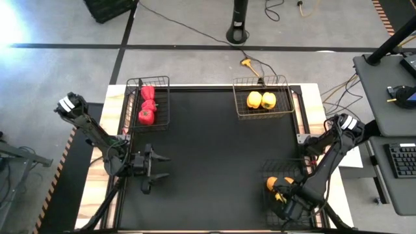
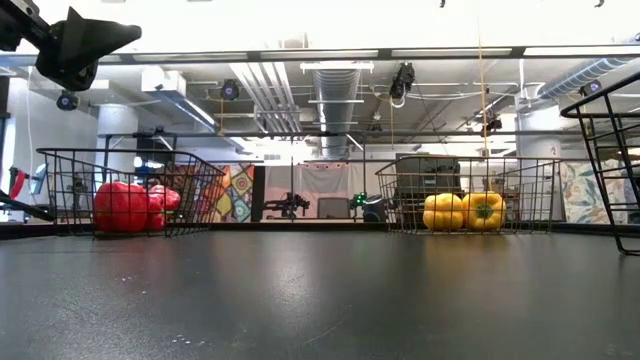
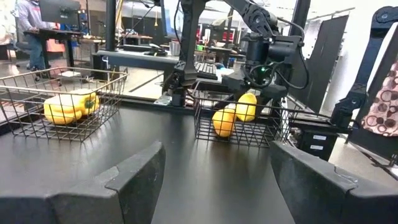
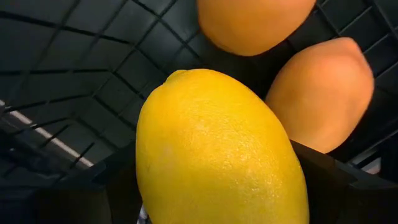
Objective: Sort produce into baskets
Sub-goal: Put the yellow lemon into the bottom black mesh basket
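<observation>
Right up against my right wrist camera is a smooth yellow oval citrus fruit point(image 4: 221, 152), clenched between the dark fingers of my right claw point(image 1: 284, 197). It hangs inside the black wire-mesh basket point(image 1: 268, 170) at the tabletop's point(image 1: 214, 156) near right corner, just above two more orange-yellow oval fruits point(image 4: 323, 93) already lying in there.

Using that basket as the landmark: straight across the tabletop toward the far edge sits the tan-bronze wire basket point(image 1: 242, 110) with two yellow bell peppers point(image 1: 261, 100) side by side in it. Diagonally away, at the far left corner, is the other black wire basket point(image 1: 166, 104), holding three red bell peppers point(image 1: 147, 107) in a row.

My left claw point(image 1: 158, 168) is well apart from the landmark basket, over on the left side of the bare tabletop, fingers spread wide and gripping nothing, pointing toward the fruit basket.
</observation>
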